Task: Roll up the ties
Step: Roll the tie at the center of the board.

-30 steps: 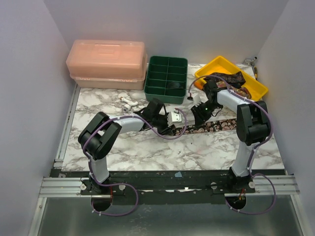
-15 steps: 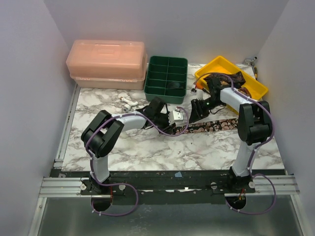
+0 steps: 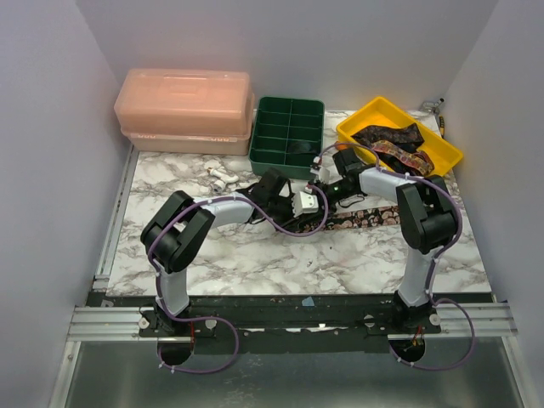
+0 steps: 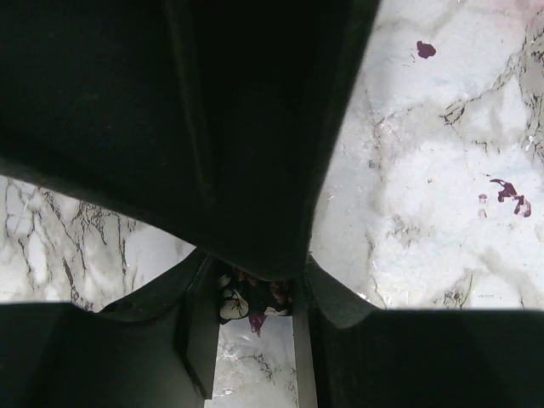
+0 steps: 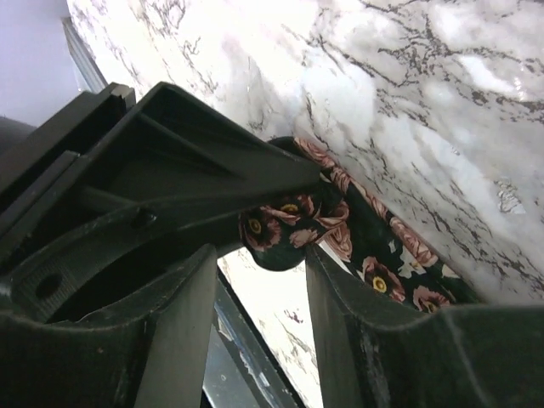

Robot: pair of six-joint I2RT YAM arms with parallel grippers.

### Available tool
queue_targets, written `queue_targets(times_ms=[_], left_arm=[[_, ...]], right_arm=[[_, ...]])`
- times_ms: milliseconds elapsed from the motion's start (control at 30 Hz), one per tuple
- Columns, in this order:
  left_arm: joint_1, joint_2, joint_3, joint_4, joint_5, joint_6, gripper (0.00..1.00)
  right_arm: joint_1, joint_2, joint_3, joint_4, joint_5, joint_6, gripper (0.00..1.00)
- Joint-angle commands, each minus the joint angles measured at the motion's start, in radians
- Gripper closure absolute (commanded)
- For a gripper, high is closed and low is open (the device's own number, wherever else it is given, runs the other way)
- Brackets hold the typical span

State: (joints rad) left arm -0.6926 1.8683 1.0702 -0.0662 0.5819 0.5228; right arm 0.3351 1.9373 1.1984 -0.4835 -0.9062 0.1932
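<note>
Both of my arms are meeting at the middle of the bench (image 3: 255, 255), at the left end of one tie (image 3: 367, 218). My left end effector (image 4: 251, 327) is standing narrow and seems to be pinching a small bunch of the flowered fabric at its tips. My right end effector (image 5: 259, 289) is standing partly wide, one finger on each side of the rounded tie end, and it is not squeezing it.

I am judging that the rolling is only starting: almost the whole tie is lying flat and unrolled. For the next move, the right fingers are needing to close on the folded end and turn it over itself, while the left side is holding the fabric steady so the roll is not slipping.

The tie is lying with its long axis across the bench, from the centre toward my right. Its far end is pointing right and a little away from me. Other ties (image 3: 391, 140) are waiting in the yellow tray (image 3: 442, 157).
</note>
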Motion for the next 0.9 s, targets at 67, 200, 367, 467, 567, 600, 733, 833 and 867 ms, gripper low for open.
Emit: queue_targets(times_ms=[67,200,367,467,567,600,733,833,867], left_arm=[[-0.012,0.043,-0.012,-0.069,-0.051,0.006,0.81],[-0.014,0.047,-0.01,-0.072,-0.05,0.006,0.81],[-0.013,0.051,-0.006,-0.076,-0.049,0.005,0.8],[-0.012,0.051,-0.006,-0.069,-0.038,-0.002,0.73],[0.0,0.042,-0.023,-0.02,0.005,-0.033,0.55],[0.012,0.036,-0.035,0.005,0.032,-0.049,0.49],[0.074,-0.014,-0.13,0.261,0.192,-0.163,0.36],[0.096,-0.034,-0.201,0.436,0.242,-0.238,0.32],[0.097,-0.033,-0.216,0.48,0.244,-0.26,0.31]], right_arm=[[-0.001,0.068,-0.009,0.092,0.016,0.071,0.52],[0.005,0.096,-0.005,0.094,0.0,0.08,0.52],[0.004,0.084,-0.027,0.103,-0.011,0.062,0.82],[0.004,0.083,-0.034,0.078,0.017,0.019,0.99],[-0.007,0.114,-0.03,0.022,0.036,-0.032,1.0],[-0.015,0.128,-0.032,0.013,0.029,-0.048,0.99],[-0.058,0.182,-0.028,-0.017,0.006,-0.091,0.99],[-0.085,0.233,0.0,-0.071,-0.007,-0.147,0.99],[-0.094,0.246,0.009,-0.09,-0.008,-0.161,1.0]])
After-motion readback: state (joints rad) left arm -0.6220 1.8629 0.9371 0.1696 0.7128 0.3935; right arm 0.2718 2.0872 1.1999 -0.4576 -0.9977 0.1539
